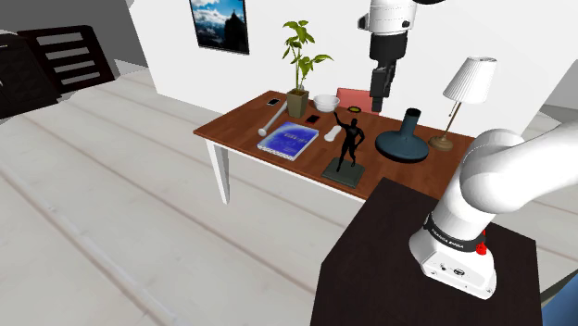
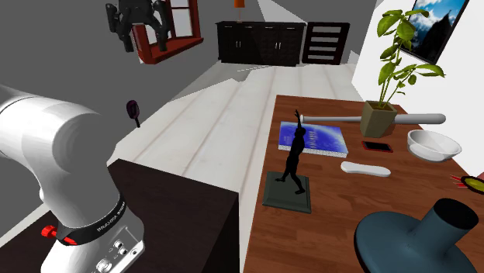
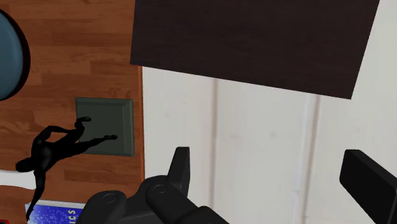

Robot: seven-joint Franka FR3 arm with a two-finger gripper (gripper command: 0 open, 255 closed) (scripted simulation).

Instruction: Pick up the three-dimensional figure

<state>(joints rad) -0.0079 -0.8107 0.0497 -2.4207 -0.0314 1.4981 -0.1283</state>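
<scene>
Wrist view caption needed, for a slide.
Open gripper over the floor, the black figurine on its square base at the table edge.

1. Blue book point(image 3: 56, 214), at the lower left edge of the wrist view: white capitals on the cover, the last letters seemingly "ICS". The frame cuts off the rest of the word.
2. The same book, mid-frame in the shoulder view and right of centre in the second exterior view: white print on the cover, too small to read.
3. Black band point(image 1: 454, 243) round the foot of the arm point(image 1: 496, 167), lower right of the shoulder view and lower left of the second exterior view: one line of white lettering, not legible.
</scene>
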